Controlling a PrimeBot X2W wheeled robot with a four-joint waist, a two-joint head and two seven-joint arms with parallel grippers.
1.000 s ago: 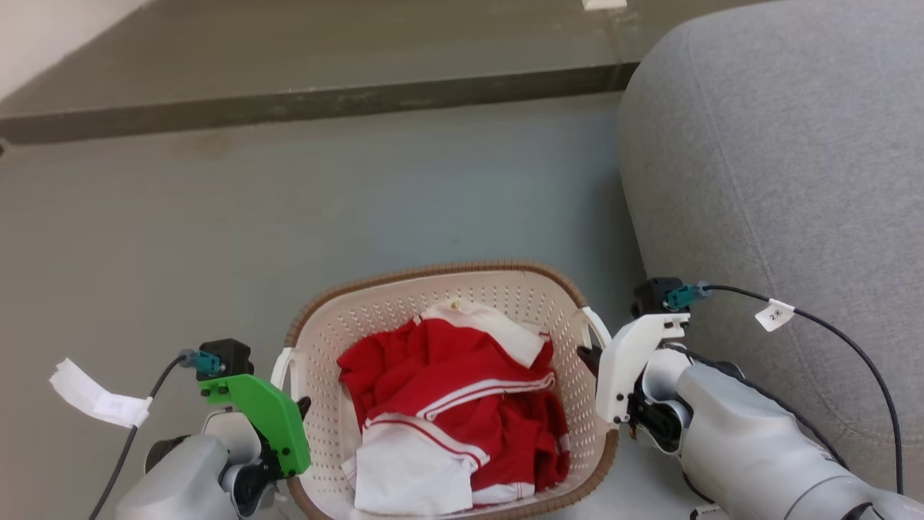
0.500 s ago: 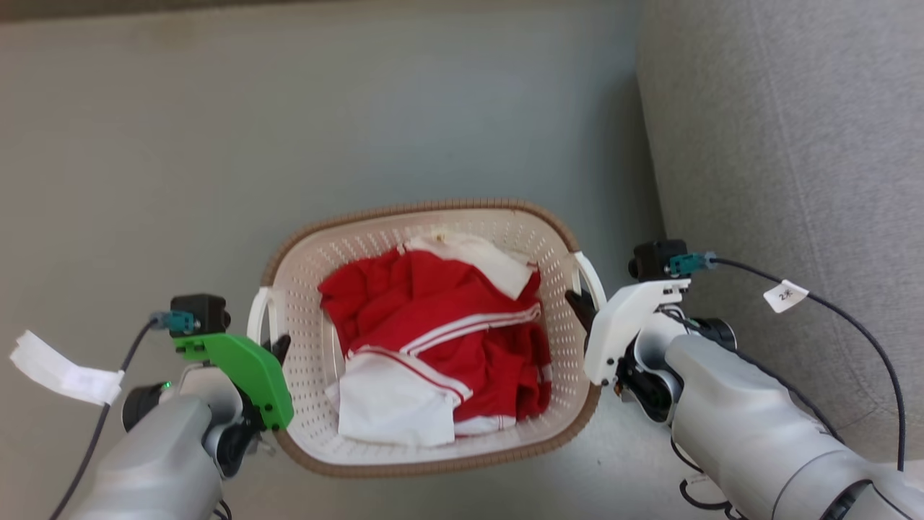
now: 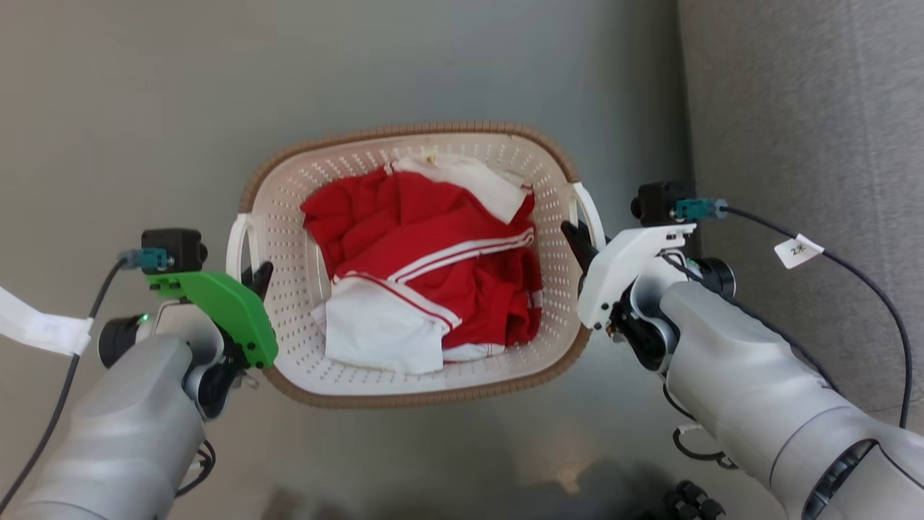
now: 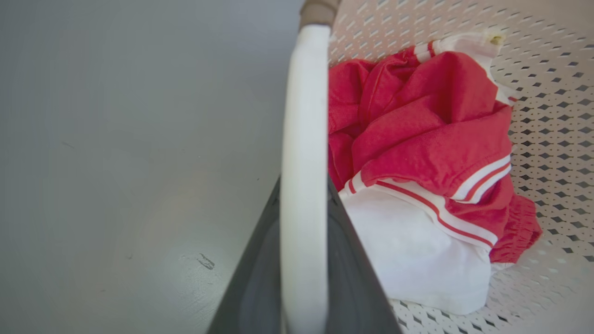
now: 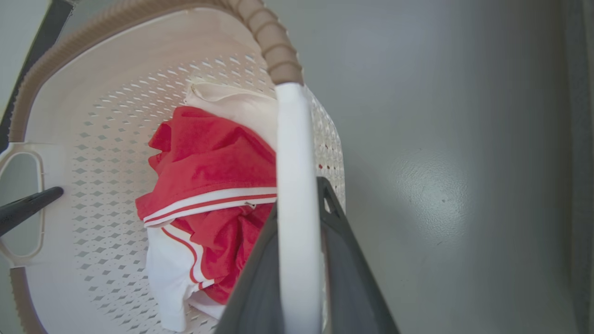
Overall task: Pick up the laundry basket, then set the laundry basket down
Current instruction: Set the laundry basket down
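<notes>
Laundry basket [image 3: 339, 159]: cream perforated walls, brown woven-look rim, white side handles [image 3: 590, 209], red-and-white garments [image 3: 426, 231] inside. Left gripper [image 3: 256, 278] and right gripper [image 3: 577, 242] each clamp one handle between both fingers.

**Grey floor, grey sofa**

A smooth grey-green floor [image 3: 144, 108] takes up most of the head view, bare and slightly glossy. A soft patch of reflected light [image 3: 556, 462] lies at the lower centre of the frame. Down the right side runs a sofa [image 3: 808, 108] in coarse grey fabric, its edge meeting the floor. In the left wrist view a small dark scuff [image 4: 204, 261] marks the floor at lower left.
</notes>
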